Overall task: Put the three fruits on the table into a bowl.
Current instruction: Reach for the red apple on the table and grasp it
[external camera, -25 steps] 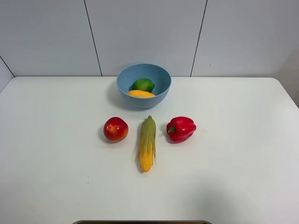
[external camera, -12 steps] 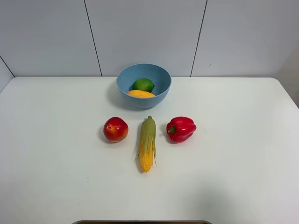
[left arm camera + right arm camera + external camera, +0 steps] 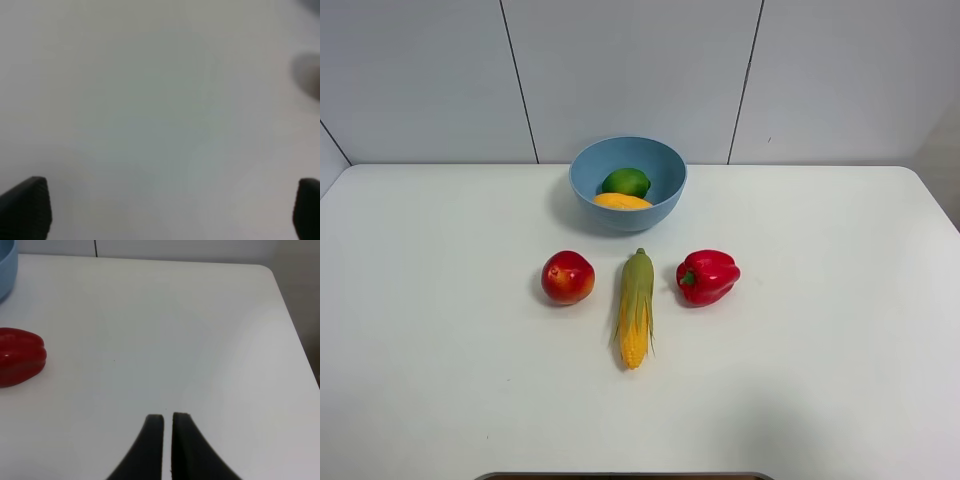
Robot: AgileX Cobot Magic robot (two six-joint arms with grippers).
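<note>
Nothing has shifted since a second ago: on the white worktop (image 3: 440, 380) the light blue bowl (image 3: 672, 195) sits at the back middle. In front of it the corn cob (image 3: 636, 308) lies between the red bell pepper (image 3: 707, 276) on the right and the red apple (image 3: 567, 277) on the left, the apple out on the worktop, apart from the bowl. Inside the bowl the mango (image 3: 621, 201) lies with the small green fruit (image 3: 626, 182) just behind it, while the left gripper (image 3: 167, 207) hangs over bare worktop, jaws wide apart and empty, and the right gripper (image 3: 168, 416) has its jaws pressed together on nothing.
</note>
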